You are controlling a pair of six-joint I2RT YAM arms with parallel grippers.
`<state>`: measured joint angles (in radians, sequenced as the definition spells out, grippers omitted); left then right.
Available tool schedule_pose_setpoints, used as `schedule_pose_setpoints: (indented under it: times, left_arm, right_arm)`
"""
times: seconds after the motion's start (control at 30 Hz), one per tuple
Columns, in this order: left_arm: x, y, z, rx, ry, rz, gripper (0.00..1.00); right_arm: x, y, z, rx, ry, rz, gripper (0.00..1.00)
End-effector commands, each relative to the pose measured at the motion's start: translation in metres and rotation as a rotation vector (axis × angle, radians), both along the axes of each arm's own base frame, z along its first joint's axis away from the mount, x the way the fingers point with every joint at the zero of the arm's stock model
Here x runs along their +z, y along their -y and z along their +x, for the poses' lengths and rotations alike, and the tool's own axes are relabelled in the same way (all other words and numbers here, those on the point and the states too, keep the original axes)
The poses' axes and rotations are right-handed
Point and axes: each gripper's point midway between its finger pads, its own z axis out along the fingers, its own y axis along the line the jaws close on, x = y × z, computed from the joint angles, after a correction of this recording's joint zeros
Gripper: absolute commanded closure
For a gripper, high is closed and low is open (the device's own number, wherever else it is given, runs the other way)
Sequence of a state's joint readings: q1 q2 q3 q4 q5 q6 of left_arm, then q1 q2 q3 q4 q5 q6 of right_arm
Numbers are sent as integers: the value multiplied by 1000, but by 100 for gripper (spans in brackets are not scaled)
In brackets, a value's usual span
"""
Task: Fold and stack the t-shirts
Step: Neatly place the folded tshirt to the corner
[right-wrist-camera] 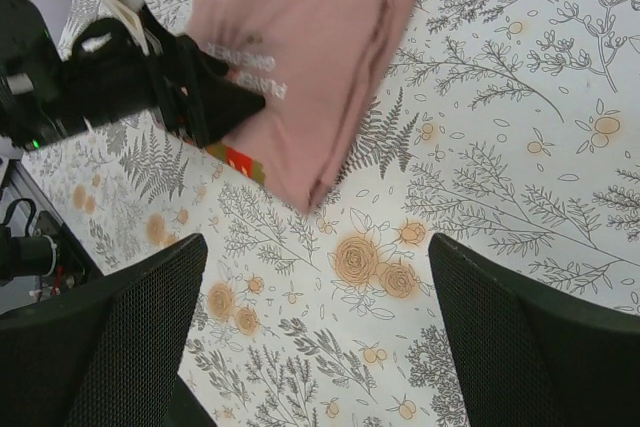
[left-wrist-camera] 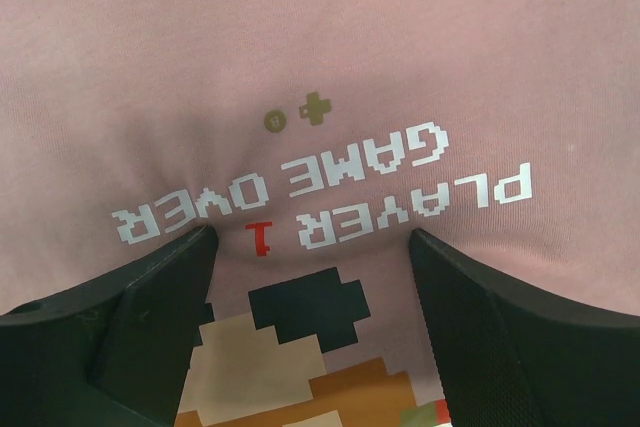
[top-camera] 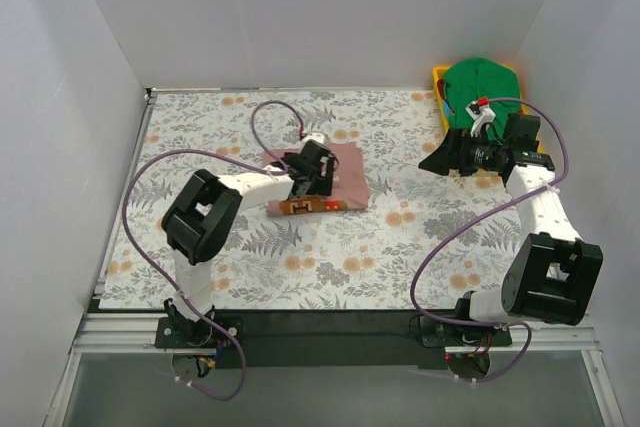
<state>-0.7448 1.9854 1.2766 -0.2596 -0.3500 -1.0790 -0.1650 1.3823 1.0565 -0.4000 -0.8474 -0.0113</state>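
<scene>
A dusty pink t-shirt (top-camera: 345, 179) lies folded on the middle of the table, its pixel-game print (left-wrist-camera: 330, 182) facing up. My left gripper (top-camera: 318, 187) is down on it, jaws open, both fingers (left-wrist-camera: 150, 317) resting on the cloth either side of the print, with no fold pinched between them (left-wrist-camera: 310, 235). A bright green t-shirt (top-camera: 482, 82) fills the yellow bin (top-camera: 440, 75) at the back right. My right gripper (top-camera: 432, 161) hovers open in front of that bin, holding nothing (right-wrist-camera: 318, 242). The pink t-shirt (right-wrist-camera: 300, 67) shows beyond it.
The floral table cover (top-camera: 400, 237) spans the whole work area, and white walls close it in on three sides. Purple cables loop over both arms. The left arm's wrist (right-wrist-camera: 120, 87) sits over the pink shirt's left side in the right wrist view.
</scene>
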Motion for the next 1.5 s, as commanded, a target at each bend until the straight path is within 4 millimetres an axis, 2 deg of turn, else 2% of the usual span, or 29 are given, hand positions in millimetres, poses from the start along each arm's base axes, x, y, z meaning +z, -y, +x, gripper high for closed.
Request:
schedule_pose_setpoints:
  times: [0.0,0.03,0.1,0.13,0.17,0.2,0.23,0.27,0.3,0.33,0.37,0.4,0.43,0.53,0.57,0.6,0.63,0.67,0.8,0.93,1.0,1.1,1.17,1.2,1.23,1.33,1.37,1.43,1.47]
  left_arm:
    - [-56,-135,-21,138,-205,221,22]
    - [-55,-158,-16,165,-209,219,22]
    - [-46,-183,-8,104,-174,235,22]
    - [-52,-198,-15,69,-196,253,22]
    - [-52,-223,-9,86,-189,264,22]
    - [-54,-234,-10,4,-202,291,23]
    - [-59,-248,-12,-8,-218,301,23]
    - [-61,-274,-10,11,-235,290,23]
    - [-63,-278,-9,-81,-241,271,22]
    - [-66,-287,-9,-95,-252,252,22]
    - [-64,-311,-7,-74,-263,223,22]
    - [-64,-318,-4,-87,-261,204,22]
    - [-69,-334,-4,-99,-273,206,22]
    - [-73,-365,6,-73,-285,254,22]
    - [-83,-379,0,-44,-331,239,23]
    - [-79,-387,10,-30,-315,243,23]
    - [-80,-398,12,-8,-316,253,24]
    - [-84,-403,14,-2,-319,254,24]
    - [-76,-423,33,-19,-274,271,24]
    - [-70,-448,38,-6,-266,295,25]
    - [-62,-449,43,-20,-241,292,23]
    - [-27,-445,58,-36,-156,282,21]
    - [18,-445,72,4,-82,266,19]
    - [34,-445,74,17,-62,249,19]
    - [59,-443,74,42,-15,205,19]
    - [88,-432,57,61,-19,66,18]
    - [98,-426,44,59,-30,27,16]
    - [91,-418,22,59,-64,-18,14]
    - [96,-413,11,50,-68,-20,14]
  right_arm:
    - [13,6,2,16,56,-33,2]
    - [12,6,1,21,55,-32,2]
    - [9,5,2,25,46,-27,2]
    - [8,5,3,30,44,-22,2]
    - [8,4,3,33,41,-19,2]
    - [8,4,4,34,40,-18,2]
    - [8,4,4,34,37,-16,2]
    - [7,4,4,34,36,-16,2]
    - [8,4,5,34,37,-16,2]
    - [7,5,5,33,36,-17,2]
    - [7,5,6,32,37,-19,2]
    - [6,4,6,36,33,-18,2]
    - [9,5,7,36,38,-17,2]
    - [10,4,7,40,33,-16,2]
    - [13,5,9,39,39,-17,2]
    - [13,5,9,41,40,-18,2]
    - [14,5,10,42,39,-17,2]
    - [15,5,10,42,40,-16,2]
    - [17,3,8,48,38,-6,2]
    - [24,3,7,52,58,-15,2]
    - [26,2,6,58,63,-13,2]
    - [31,2,5,61,70,-6,2]
    - [35,0,5,64,79,-3,2]
    - [38,0,5,62,85,-4,2]
    - [41,0,4,62,92,-4,2]
    - [46,-1,2,62,102,1,2]
    - [46,-1,2,61,102,3,2]
    - [47,-2,1,59,93,15,2]
    - [47,-2,0,59,90,18,2]
